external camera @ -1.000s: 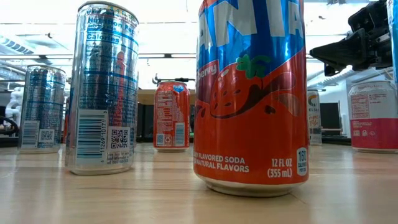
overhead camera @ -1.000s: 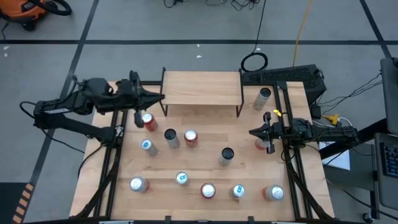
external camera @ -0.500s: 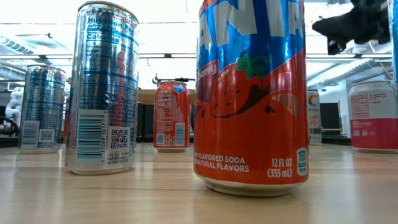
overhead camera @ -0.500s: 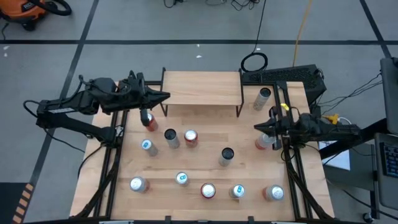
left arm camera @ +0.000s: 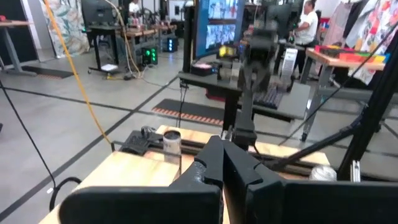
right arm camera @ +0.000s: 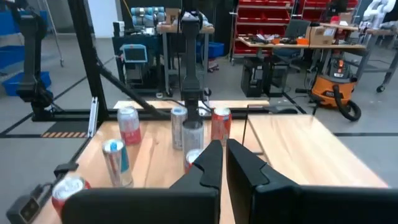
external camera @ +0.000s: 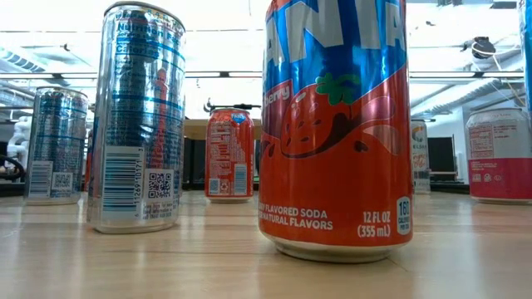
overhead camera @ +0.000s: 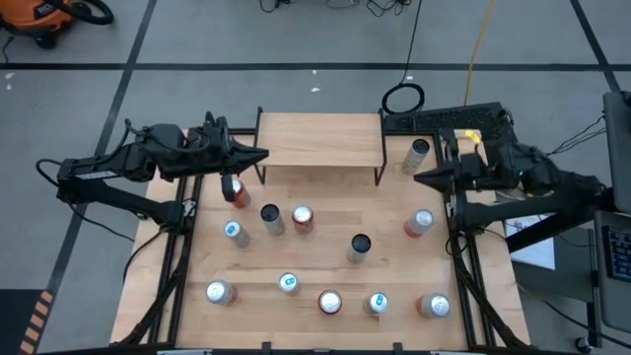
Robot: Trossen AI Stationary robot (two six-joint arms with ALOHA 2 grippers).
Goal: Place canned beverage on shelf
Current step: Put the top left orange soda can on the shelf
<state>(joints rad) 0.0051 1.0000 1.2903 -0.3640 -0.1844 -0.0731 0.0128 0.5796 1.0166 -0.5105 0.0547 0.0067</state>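
Note:
The shelf stands at the table's far middle, a light board on thin black legs with nothing on top. Several cans stand upright on the tabletop: a red one under my left arm, a red-and-silver one near my right arm, and a tall silver one at the far right. My left gripper hangs shut and level beside the shelf's left edge, holding nothing. My right gripper is shut and level, high above the table's right side, also holding nothing. Neither gripper shows in the low view.
More cans stand in the middle and along the near edge. A strawberry soda can stands large in the low view. A black keyboard lies at the far right corner.
My right gripper has risen well above the table and drifted toward the far edge, staying shut and level; it has left the low view. The red-and-silver can it stood over now shows uncovered, still upright.

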